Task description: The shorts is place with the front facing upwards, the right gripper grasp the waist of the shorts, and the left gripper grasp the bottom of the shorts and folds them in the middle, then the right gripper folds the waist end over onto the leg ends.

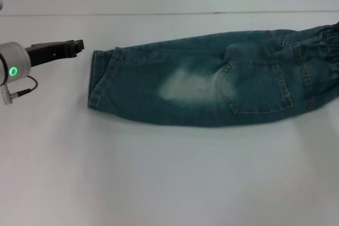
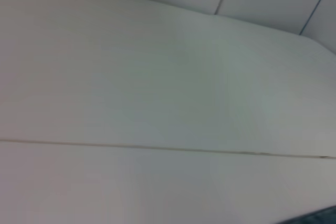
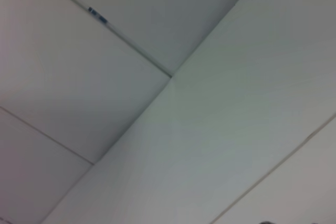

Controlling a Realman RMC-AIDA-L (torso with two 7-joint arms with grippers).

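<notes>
As seen from the head camera, shorts [image 1: 212,86] lying flat on the white worktop [image 1: 159,183], already doubled lengthwise into one long band running left to right. Leg ends [image 1: 98,80] stacked at the left end of that band, waist [image 1: 326,59] gathered and puckered at the far right, partly cut off by the frame edge. Pale faded patch near the middle of the denim, a stitched patch pocket [image 1: 257,86] just right of it. Left gripper [image 1: 78,44] held at the left side, near the leg ends but apart from them, touching no cloth; silver wrist [image 1: 13,63] with a green light behind it and a thin cable hanging below. Jaws pointing toward the hems and looking pressed close together, nothing between them. Only a small dark corner at the upper right edge by the waist, perhaps the right gripper; its jaws hidden, so cannot tell whether spread or pinching.

From the left wrist camera, mostly bare white worktop [image 2: 157,182] with a thin seam across it and pale wall panels beyond; a sliver of the denim at one corner.

From the right wrist camera, pale wall panels meeting at a corner; neither shorts nor jaws showing.
</notes>
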